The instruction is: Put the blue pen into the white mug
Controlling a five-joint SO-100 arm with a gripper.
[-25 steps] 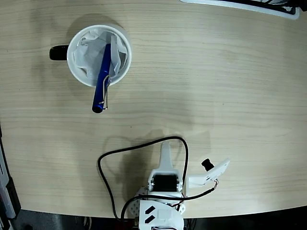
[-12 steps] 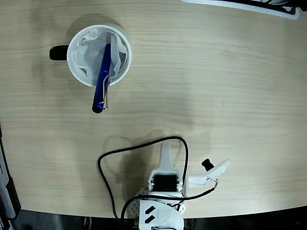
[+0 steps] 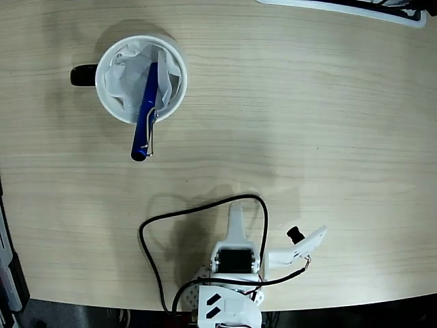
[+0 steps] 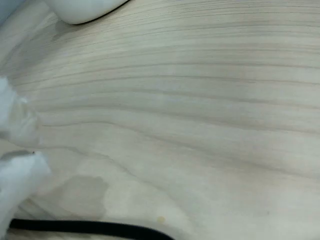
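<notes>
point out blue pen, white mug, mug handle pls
blue pen (image 3: pixel 145 113), fixed view, mid-barrel at the mug's rim.
white mug (image 3: pixel 104 90), fixed view, left side of its rim.
mug handle (image 3: pixel 83 74), fixed view, middle of the black handle.

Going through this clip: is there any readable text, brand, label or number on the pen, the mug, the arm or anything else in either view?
None can be read.
The blue pen: no print visible.
The white mug: plain rim, no logo showing.
The arm's base: two dark slanted marks, not letters.
The object at the top edge: cut off, nothing legible.
The wrist view shows only wood grain, blurred white parts and a black cable.
</notes>
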